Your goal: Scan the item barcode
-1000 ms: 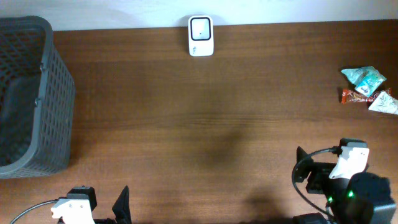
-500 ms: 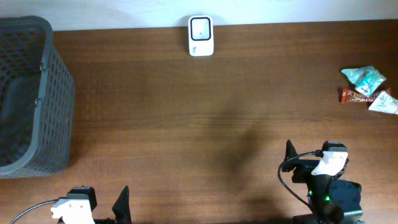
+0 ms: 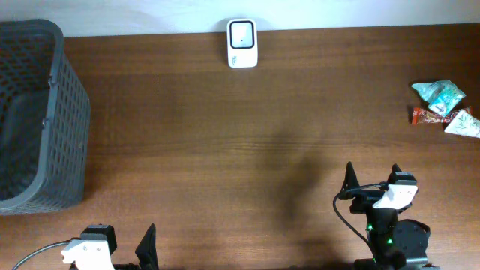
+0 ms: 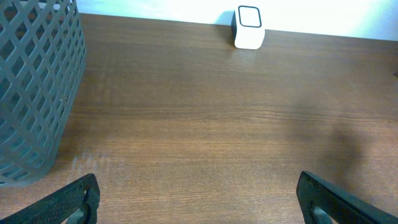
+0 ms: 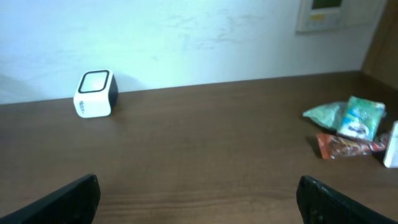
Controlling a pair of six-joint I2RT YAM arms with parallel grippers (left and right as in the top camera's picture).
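Brown wooden desk, carrying the following. Item for scanning: one of three small snack packets clustered at the desk's far right edge, touching or overlapping one another. They are a teal packet, a red packet and a white packet; no barcode is legible in any view. Handling, as judged: light, soft crinkly film, likely slippery and easily crushed; best pinched by a sealed end or flat margin, leaving the printed faces uncovered for reading. Scanner: white block with a dark window on top, standing at the desk's back edge, well apart from the packets. Right claw: spread wide, pinching nothing, near the front edge, with bare wood between it and the packets; the nearer of the two to them. Left claw: likewise spread wide and empty, at the front left. Grey lattice basket: at the far left, well apart from packets and scanner alike, obstructing nothing. Obstacles: none between packets and scanner; the chief difficulty is likely separating one packet from its neighbours.
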